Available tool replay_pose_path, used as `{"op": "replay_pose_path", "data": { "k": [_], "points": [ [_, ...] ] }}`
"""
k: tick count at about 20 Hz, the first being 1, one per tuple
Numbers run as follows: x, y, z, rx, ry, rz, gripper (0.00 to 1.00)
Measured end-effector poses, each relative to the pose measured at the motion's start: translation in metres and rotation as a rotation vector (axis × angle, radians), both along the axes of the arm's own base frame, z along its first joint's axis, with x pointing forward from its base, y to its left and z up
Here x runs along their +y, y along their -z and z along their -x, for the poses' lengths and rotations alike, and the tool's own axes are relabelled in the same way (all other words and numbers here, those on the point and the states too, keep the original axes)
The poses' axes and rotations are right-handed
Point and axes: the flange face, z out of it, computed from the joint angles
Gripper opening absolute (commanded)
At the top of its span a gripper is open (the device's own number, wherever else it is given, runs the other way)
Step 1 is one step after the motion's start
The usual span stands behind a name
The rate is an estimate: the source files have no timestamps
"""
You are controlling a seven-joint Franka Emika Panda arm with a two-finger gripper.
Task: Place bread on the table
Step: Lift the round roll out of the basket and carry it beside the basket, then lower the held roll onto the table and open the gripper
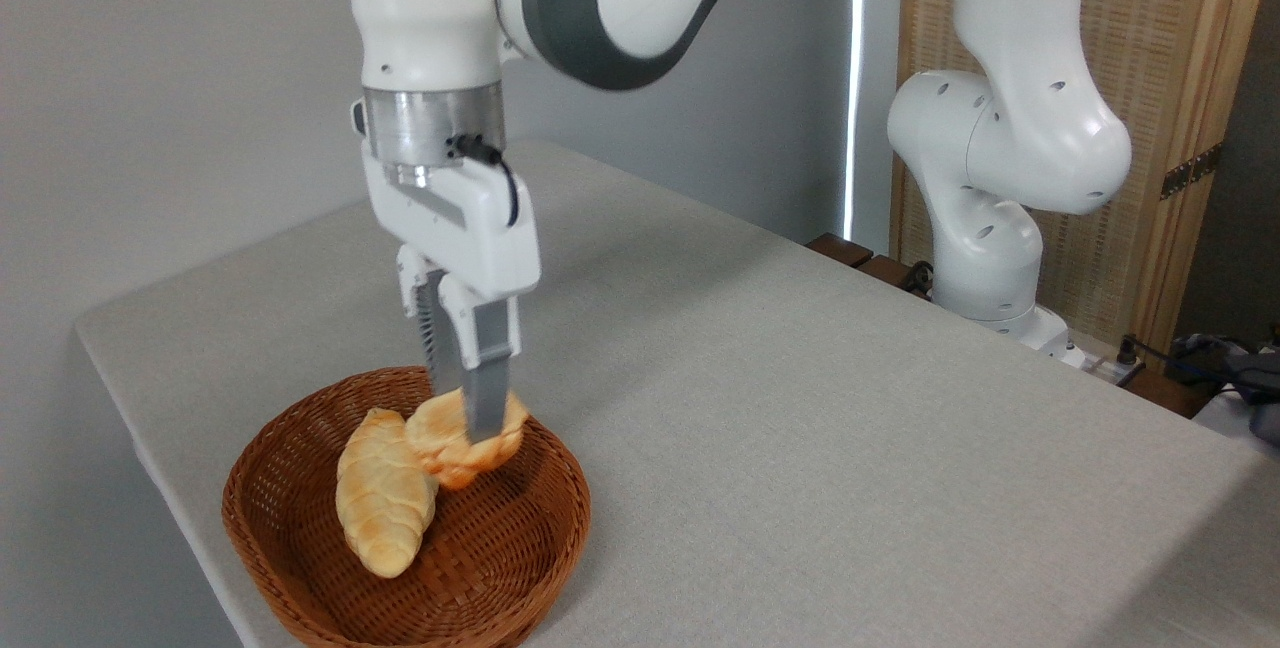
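Table (800, 408): grey-beige cloth, wide bare stretch to the right of the basket and behind it. That is the drop zone.

Arm: white, coming down from above the basket, wrist vertical.

Basket (300, 568): brown wicker, sitting at the table's near-left corner, rim raised all round.

Braided loaf (383, 493): pale, long, lying in the basket, just left of the bun and apparently touching it.

Bread (450, 448): small golden bun, over the basket's back-right part, seemingly raised off the weave; hard to be sure.

Gripper (470, 433): fingers clenched on the bun, one finger crossing its front face.

Step in hand, as judged: lift and carry out. Raise straight until the bun clears the basket rim, then travel right of the basket. Grip sits near one side; move slowly so the bun does not pivot. Watch that the loaf is not dragged along.
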Motion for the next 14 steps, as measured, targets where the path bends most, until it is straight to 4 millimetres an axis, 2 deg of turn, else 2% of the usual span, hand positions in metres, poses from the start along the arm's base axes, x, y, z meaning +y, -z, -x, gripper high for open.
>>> {"op": "replay_pose_path", "data": {
  "k": [5,7,9,10,12,14],
  "points": [
    [0.002,-0.019,0.033,0.119,-0.028,0.018,0.55],
    [0.002,-0.017,0.047,0.167,-0.036,0.024,0.6],
    [0.003,-0.007,0.061,0.208,-0.039,0.021,0.6],
    [0.003,0.0,0.067,0.226,-0.04,0.018,0.68],
    [0.004,0.018,0.08,0.265,-0.04,0.012,0.96],
    [0.002,0.033,0.09,0.296,-0.036,0.006,1.0]
  ]
}}
